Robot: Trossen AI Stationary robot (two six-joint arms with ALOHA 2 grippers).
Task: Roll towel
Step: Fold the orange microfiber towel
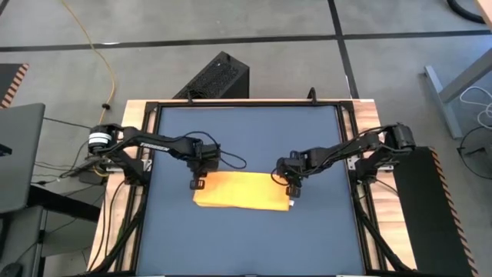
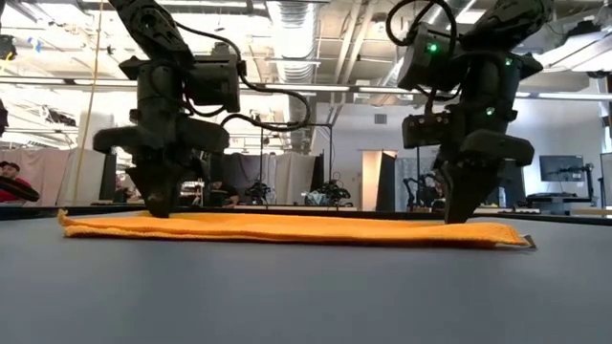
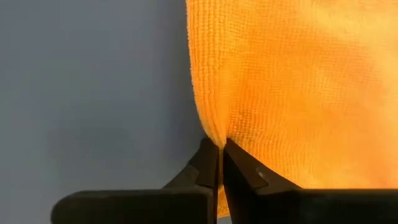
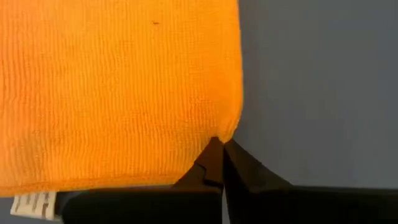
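Observation:
The yellow towel (image 1: pixel 242 191) lies flat on the dark blue table (image 1: pixel 246 138), a little near of the middle; a white tag (image 4: pixel 34 202) sticks out from one edge. My left gripper (image 1: pixel 197 183) points down at the towel's left edge, shut on the cloth. My right gripper (image 1: pixel 292 189) points steeply down at the towel's right end, also shut on the cloth. The low view shows both grippers, left (image 2: pixel 158 205) and right (image 2: pixel 459 215), with their tips down at the towel (image 2: pixel 287 227). My left gripper pinches the towel's left edge (image 3: pixel 214 134) between its two fingertips, coming from above and pointing down. The cloth puckers into a small fold at the tips and still lies on the table. My right gripper pinches a corner (image 4: pixel 227 134) at the towel's right end between its fingertips, slanting down from the table's right. The towel stays flat on the table around it.
The table has a raised black frame (image 1: pixel 246 104) around it. Bare tabletop lies on all sides of the towel, most of it toward the near edge (image 1: pixel 246 246). A black box (image 1: pixel 219 77) stands on the floor beyond the far edge.

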